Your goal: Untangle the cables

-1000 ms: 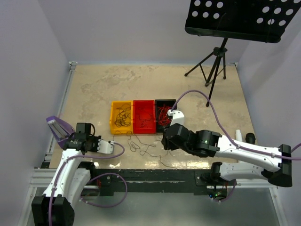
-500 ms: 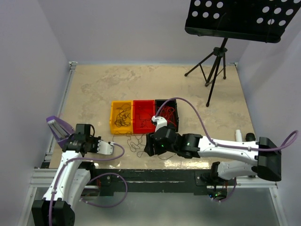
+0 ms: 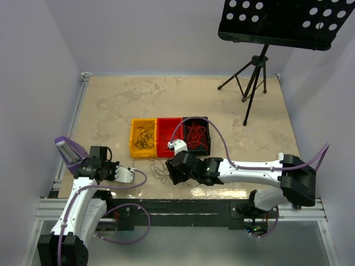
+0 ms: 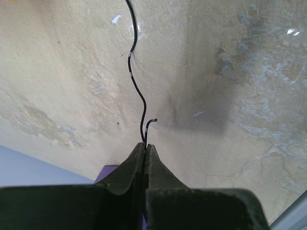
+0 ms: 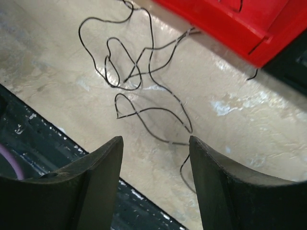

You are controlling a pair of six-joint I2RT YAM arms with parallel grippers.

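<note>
- Right gripper (image 5: 154,143), open and empty, swung from the black bin (image 3: 209,136) to loose wires (image 5: 144,96) by the near edge, likely to grab.
- Left gripper (image 4: 145,149) kept one wire (image 4: 136,81) pinched.

Smooth, stone-look beige surface (image 3: 111,105), faintly shiny along the near edge. Glossy moulded plastic on the red bin (image 5: 230,19). Thin cables (image 5: 136,74) in smooth black coating. Matt, finely grained black plastic on right tool (image 5: 154,143) and left tool (image 4: 145,148).
</note>
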